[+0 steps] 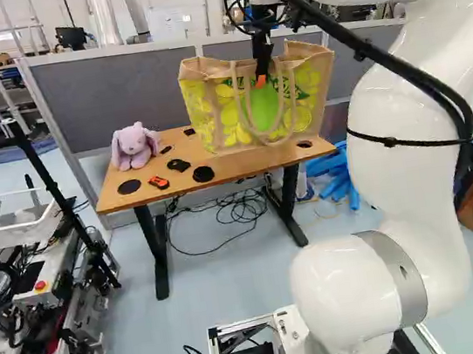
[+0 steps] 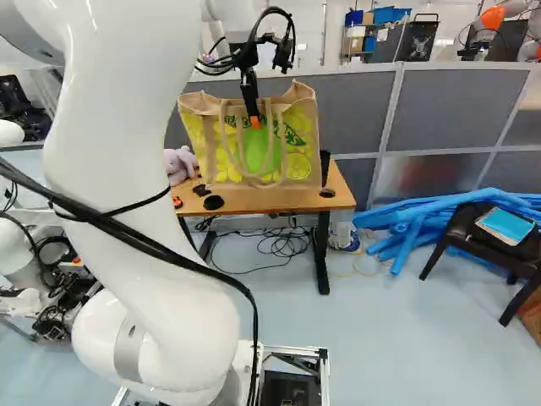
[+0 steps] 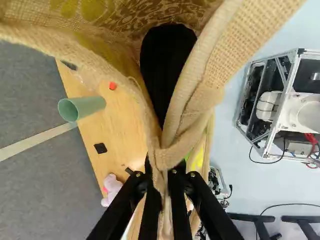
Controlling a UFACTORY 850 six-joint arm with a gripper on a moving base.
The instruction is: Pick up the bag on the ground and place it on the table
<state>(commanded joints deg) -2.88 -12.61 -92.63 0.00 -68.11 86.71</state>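
My gripper (image 1: pixel 261 80) points down at the bag's upper edge. In the wrist view the gripper (image 3: pixel 164 175) is shut on the bag, with tan burlap pinched between its fingers. The yellow and tan bag (image 1: pixel 219 113), with a green patch and looped handles, is upright over the right part of the wooden table (image 1: pixel 185 177). Its base overlaps the tabletop; whether it bears on the wood I cannot tell. Something black (image 3: pixel 167 60) shows inside the bag's mouth.
A pink plush toy (image 1: pixel 133 146), black discs and a small orange-black item (image 1: pixel 158 183) lie on the table. Beside the bag stands a green cup (image 3: pixel 81 107). Grey partitions (image 2: pixel 355 110) rise behind. Blue tubes (image 2: pixel 423 222) and a dark chair (image 2: pixel 494 241) are to the right.
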